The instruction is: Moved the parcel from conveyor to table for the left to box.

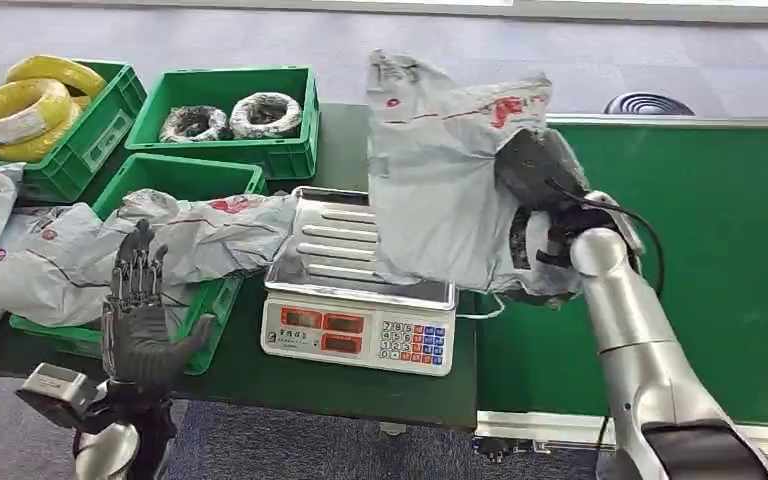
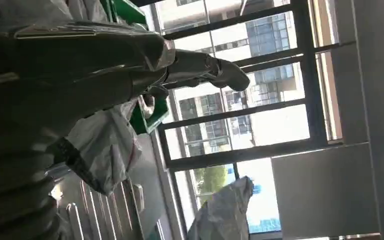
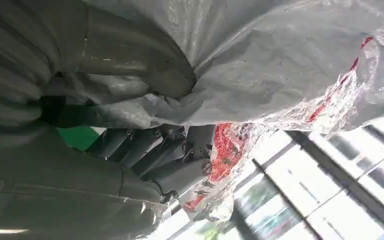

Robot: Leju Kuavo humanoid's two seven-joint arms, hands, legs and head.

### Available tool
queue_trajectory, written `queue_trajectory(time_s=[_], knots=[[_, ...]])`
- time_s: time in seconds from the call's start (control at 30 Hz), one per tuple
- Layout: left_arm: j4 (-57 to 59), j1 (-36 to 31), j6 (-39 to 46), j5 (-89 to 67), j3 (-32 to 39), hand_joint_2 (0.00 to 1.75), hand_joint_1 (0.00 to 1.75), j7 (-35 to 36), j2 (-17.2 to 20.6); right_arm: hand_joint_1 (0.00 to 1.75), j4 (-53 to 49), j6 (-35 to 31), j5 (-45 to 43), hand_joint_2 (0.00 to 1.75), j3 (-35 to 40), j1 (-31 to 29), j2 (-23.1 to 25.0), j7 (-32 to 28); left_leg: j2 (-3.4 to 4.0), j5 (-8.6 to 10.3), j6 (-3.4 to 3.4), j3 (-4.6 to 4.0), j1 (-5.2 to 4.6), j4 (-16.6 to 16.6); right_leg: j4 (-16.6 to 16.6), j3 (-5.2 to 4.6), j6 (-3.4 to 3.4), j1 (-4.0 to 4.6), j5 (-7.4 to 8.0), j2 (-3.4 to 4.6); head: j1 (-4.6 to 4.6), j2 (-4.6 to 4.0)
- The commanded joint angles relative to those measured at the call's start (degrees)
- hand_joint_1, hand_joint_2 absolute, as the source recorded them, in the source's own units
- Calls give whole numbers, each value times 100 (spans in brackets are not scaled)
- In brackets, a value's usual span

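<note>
From my head view, my right hand (image 1: 545,225) grips the crumpled grey plastic parcel (image 1: 440,170), lifted at 1 o'clock above the silver weighing scale (image 1: 360,285) on the dark worktop (image 1: 340,375); setting down remains. My left hand (image 1: 138,310) waits empty, fingers spread, at 8 o'clock.

Left wrist view: fingers (image 2: 220,72) apart.

Right wrist view: fingers (image 3: 175,160) clamp the parcel.

Scale (image 1: 360,300) blocked by held parcel (image 1: 440,180); green crates (image 1: 230,110) crowding table's left; conveyor belt (image 1: 740,260) open.
</note>
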Motion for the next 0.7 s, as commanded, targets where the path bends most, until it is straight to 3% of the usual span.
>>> queue_trajectory(time_s=[0.03, 0.27, 0.3, 0.43, 0.47, 0.7], knots=[[491, -614, -104, -163, 553, 175, 0, 189, -164, 175, 1893, 365, -72, 175, 1199, -1083, 883, -520, 23, 0, 0, -1, -4, -2, 0, -10, 0, -3, 6, 21, 2, 0], [478, -679, -180, -220, 694, 175, 0, 340, -248, 175, 1932, 445, -52, 175, 1393, -999, 1042, -640, 11, 0, -2, -8, -3, -1, 1, -15, -2, -2, 3, 10, 0, 0], [483, -684, -205, -299, 746, 175, 0, 351, -291, 0, 1913, 481, -66, 175, 1437, -972, 1051, -717, 1, 1, -1, -10, -4, 1, 2, -16, -1, -3, 0, 1, 0, 0], [352, -732, -57, -712, 825, 175, 0, 508, -312, 0, 1757, 302, 5, 175, 1523, -716, 1056, -698, -4, 3, 0, -11, -1, -3, -5, -14, 0, -1, 5, -4, 2, 0], [387, -773, 12, -935, 818, 175, 0, 829, -261, 0, 1710, 248, -2, 175, 1496, -673, 1009, -697, -2, 0, 0, -12, 0, 1, -2, -15, 0, 0, 4, 1, 0, 0], [449, -882, -302, -1419, 586, 175, 0, 1429, -59, 0, 890, 252, -635, 175, 751, 129, 370, -1163, -37, 4, 1, -9, 1, -1, -10, -2, 1, 0, -2, -36, 2, 0]])
